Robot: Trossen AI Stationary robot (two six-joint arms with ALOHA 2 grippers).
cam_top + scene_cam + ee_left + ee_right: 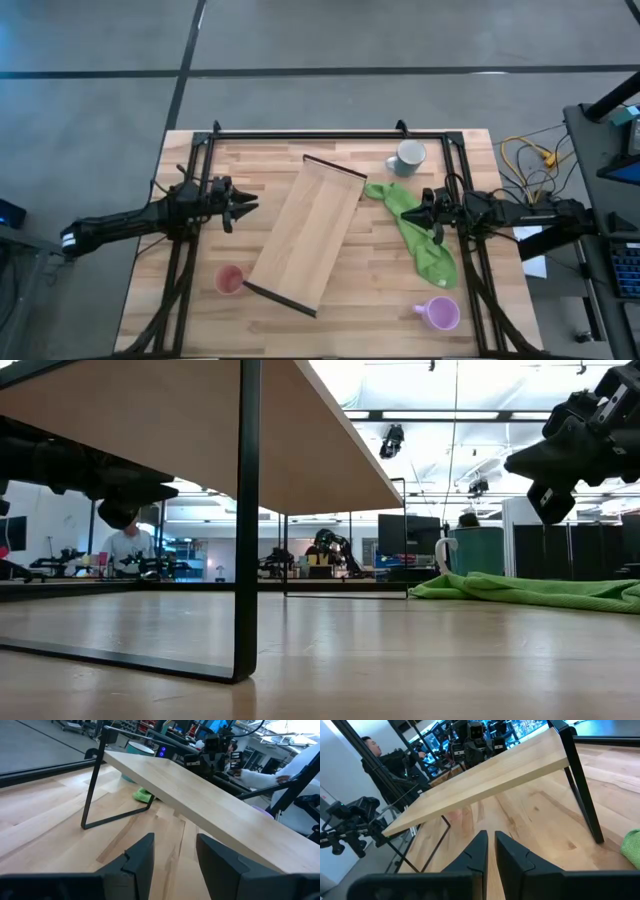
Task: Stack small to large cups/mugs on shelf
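With the left gripper (246,207) partly open and empty, and the right gripper (415,213) nearly closed, approach the salmon cup (229,281) squarely.

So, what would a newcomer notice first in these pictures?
Probably the long wooden shelf, lying diagonally in the middle of the table, with nothing on it. Next, the bright green cloth to its right, under the right hand. The three cups stand apart near the table's edges.

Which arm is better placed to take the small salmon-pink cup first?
Probably the left. The salmon-pink handleless cup stands on its side of the long light-wood shelf; the left gripper is open and empty. The right gripper is beyond the shelf.
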